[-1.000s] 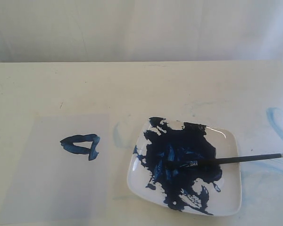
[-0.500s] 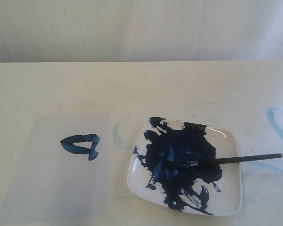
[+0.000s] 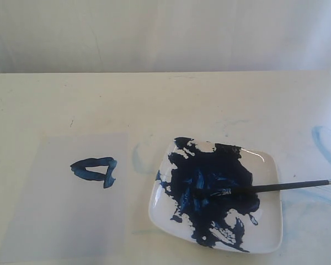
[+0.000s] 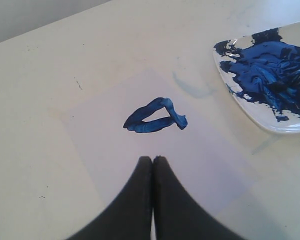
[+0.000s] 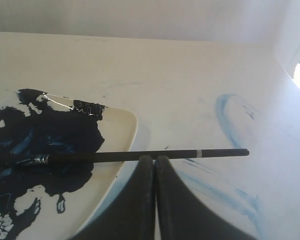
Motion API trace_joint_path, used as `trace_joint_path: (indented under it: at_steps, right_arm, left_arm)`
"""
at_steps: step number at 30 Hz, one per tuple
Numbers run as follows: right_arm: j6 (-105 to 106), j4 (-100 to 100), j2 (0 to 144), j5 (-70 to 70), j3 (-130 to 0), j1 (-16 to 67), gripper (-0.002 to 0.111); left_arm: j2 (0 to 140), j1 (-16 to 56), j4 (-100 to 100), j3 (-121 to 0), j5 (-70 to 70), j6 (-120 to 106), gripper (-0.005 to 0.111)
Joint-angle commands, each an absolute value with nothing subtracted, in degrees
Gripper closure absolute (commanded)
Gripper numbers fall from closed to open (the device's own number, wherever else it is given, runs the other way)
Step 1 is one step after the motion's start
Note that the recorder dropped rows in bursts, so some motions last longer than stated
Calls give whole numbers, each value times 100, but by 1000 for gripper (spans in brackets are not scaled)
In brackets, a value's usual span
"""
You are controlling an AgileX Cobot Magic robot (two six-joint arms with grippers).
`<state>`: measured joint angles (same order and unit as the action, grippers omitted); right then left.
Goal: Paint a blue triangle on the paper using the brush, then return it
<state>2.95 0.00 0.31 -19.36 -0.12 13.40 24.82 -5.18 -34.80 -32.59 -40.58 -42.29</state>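
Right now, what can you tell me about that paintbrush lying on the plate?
The paintbrush is long and thin, with a black handle, a pale band near its far end and a short silver collar. Its bristles are stained blue and lie in the dark blue paint on the white plate. The handle rests across the plate's rim and sticks out over the table. Nothing holds it.
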Motion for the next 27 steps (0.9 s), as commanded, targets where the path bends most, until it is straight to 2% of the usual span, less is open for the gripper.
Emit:
trace_joint_path:
  at_steps: [1,5,11,18,27]
  right_arm:
    - [270,0,0,-1923,0,1366,108]
    - [270,0,0,-1923,0,1366,108]
    - [270,0,0,-1923,0,1366,108]
    - [270,0,0,-1922,0,1366,108]
    - [270,0,0,-1922,0,1366,108]
  left_arm:
    - [2439,-490,-3550,-3243,-4116,-4232,107]
    - [2060,-490,-3550,-3243,-4116,-4232,107]
    - [0,-490,-3550,-3243,-4116,-4232,107]
    - [0,-247,-4387,-3220,-4041,-4135,107]
    - [0,-269,-4928,-3066,-3443,-4070,107]
